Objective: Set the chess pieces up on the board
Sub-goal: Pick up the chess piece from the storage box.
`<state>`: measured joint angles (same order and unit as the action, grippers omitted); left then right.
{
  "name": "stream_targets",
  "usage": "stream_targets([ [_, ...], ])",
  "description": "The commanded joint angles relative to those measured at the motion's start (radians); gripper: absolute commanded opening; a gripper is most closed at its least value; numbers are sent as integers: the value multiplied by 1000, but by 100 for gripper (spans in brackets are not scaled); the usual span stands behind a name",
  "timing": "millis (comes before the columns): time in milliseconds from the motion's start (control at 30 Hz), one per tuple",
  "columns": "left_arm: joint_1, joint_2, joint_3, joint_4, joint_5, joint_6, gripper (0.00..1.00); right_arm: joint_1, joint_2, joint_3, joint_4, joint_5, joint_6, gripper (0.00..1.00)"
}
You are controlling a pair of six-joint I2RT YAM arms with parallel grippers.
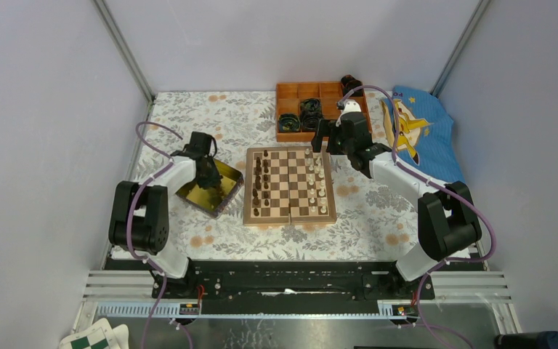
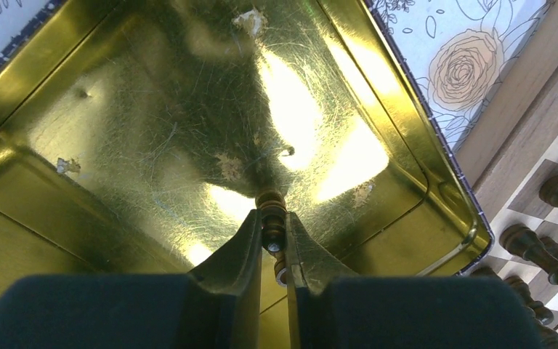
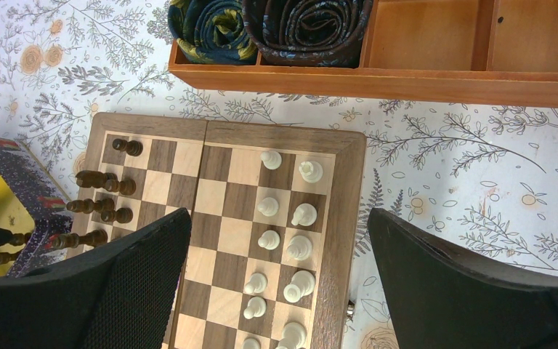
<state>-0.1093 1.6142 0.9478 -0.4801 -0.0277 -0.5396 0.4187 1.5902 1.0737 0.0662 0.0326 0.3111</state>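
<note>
LAST MEN IN: My left fingers [image 2: 272,227] are pinched together on a dark chessman [image 2: 270,201] low in the gold tray [image 2: 116,109], which sits on the surface just left of the board [image 1: 288,182]. My right fingers [image 3: 280,214] stand wide apart and hold nothing. They hover over the board's far right edge, above the cream men [image 3: 299,247].

Most of the job looks done. Dark men [image 1: 261,182] line the two left files and the cream ones line the two right files, with the middle squares bare. From these views I cannot tell whether every file is full or every man is on its proper square. My left wrist view shows just one other piece on the part of the tray floor it covers, so I judge this chessman to be among the last. It has yet to be carried across and stood on its square on the dark side.
</note>
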Motion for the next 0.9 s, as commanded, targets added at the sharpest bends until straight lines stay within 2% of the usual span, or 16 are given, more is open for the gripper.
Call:
stream_targets([
  [0, 10, -44, 25, 10, -31, 23, 8, -6, -32, 2, 49, -12, 2, 100],
  [500, 2, -131, 38, -15, -38, 50, 5, -4, -26, 3, 50, -12, 3, 100],
  [867, -187, -233, 94, -128, -150, 145, 1, -5, -26, 0, 53, 4, 2, 100],
])
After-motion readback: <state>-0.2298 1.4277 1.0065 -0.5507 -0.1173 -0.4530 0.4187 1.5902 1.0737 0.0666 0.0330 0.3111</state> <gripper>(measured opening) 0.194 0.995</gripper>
